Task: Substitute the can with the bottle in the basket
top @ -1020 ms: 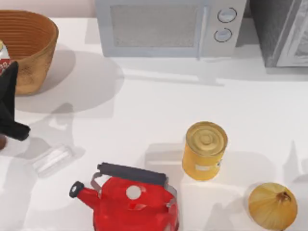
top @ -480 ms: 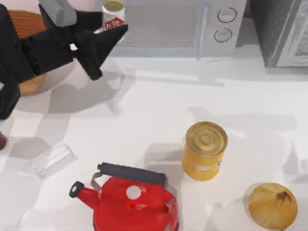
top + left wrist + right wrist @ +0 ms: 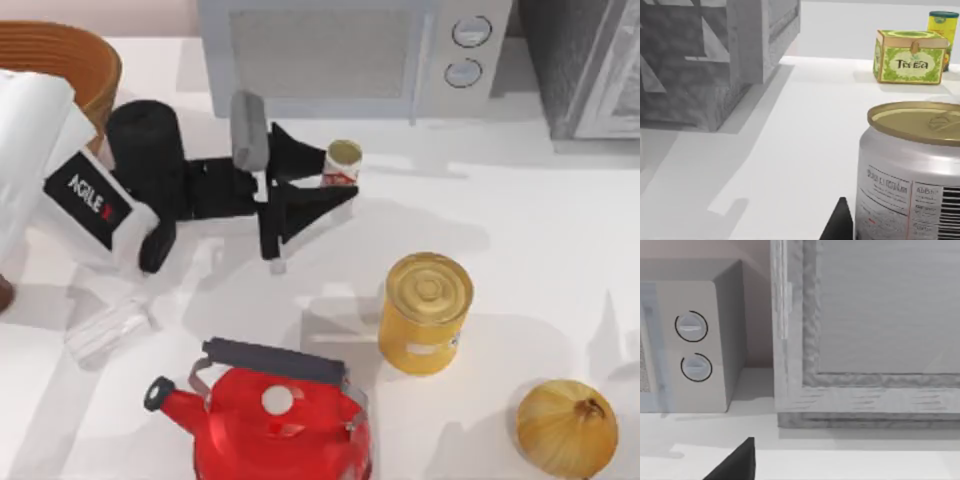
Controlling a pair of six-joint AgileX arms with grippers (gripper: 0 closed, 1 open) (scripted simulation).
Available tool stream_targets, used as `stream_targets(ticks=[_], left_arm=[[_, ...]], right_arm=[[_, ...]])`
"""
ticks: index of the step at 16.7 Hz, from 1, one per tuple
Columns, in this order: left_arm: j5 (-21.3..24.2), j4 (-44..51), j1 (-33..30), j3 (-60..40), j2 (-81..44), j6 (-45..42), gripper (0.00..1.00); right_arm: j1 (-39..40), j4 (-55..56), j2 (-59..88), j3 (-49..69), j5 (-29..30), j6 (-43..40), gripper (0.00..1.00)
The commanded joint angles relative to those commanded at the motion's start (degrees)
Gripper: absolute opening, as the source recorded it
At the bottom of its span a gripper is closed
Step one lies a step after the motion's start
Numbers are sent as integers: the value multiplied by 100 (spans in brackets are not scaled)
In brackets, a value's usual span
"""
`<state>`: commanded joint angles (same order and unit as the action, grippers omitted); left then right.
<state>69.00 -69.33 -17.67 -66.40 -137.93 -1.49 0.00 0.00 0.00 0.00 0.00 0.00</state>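
the left pincer (image 3: 335, 178) is gripping the can (image 3: 343, 163) between its fingers, holding it over the bench (image 3: 520, 210) in front of the microwave (image 3: 350, 55), well right of the basket (image 3: 75, 55).

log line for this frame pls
stage: can removal | left gripper: shut on can, out over table in front of microwave | basket: far left | right gripper: unclear
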Motion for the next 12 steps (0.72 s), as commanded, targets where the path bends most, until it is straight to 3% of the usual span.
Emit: stream_targets(ticks=[4,10,12], left_arm=[[454,-460,-119,-437,-844,-19,0],[487,-494,-128,-469,-905,-20,0],[487,-494,-128,-469,-905,-20,15]], right_arm=[[0,0,0,0,0,0,100],[0,0,0,0,0,0,100],[0,0,0,0,0,0,100]])
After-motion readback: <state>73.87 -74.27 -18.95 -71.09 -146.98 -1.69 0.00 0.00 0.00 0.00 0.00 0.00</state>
